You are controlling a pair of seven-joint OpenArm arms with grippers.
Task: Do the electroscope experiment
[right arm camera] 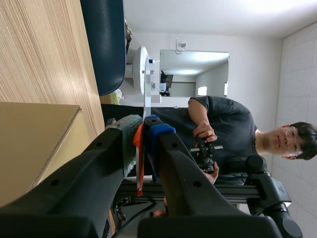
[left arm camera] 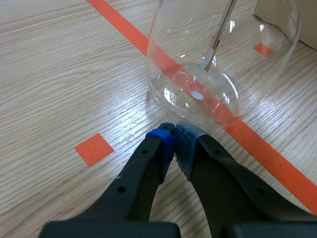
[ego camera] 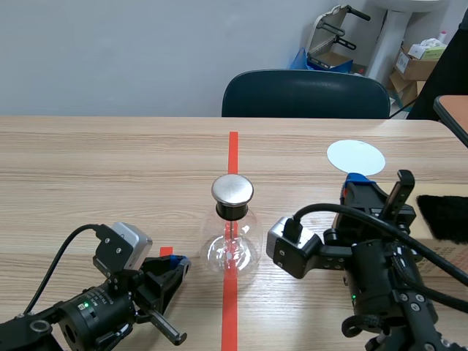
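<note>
Electroscope flask (ego camera: pixel 231 245), metal cap (ego camera: pixel 232 190) uppermost, stands on the bench (ego camera: pixel 110 161) just ahead of the left hand (left arm camera: pixel 174 134). That hand's fingertips are clenched together on nothing, close to the glass wall. The right hand (right arm camera: pixel 143 126) grasps an orange handle (right arm camera: pixel 139 158). A white disc (ego camera: pixel 356 156) lies just beyond its fingertips.

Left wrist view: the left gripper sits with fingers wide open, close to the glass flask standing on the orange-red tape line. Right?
Not quite. The left wrist view shows the left gripper shut, pads together with nothing between them. The rest holds: it sits close to the glass flask, which stands on the orange-red tape line.
</note>
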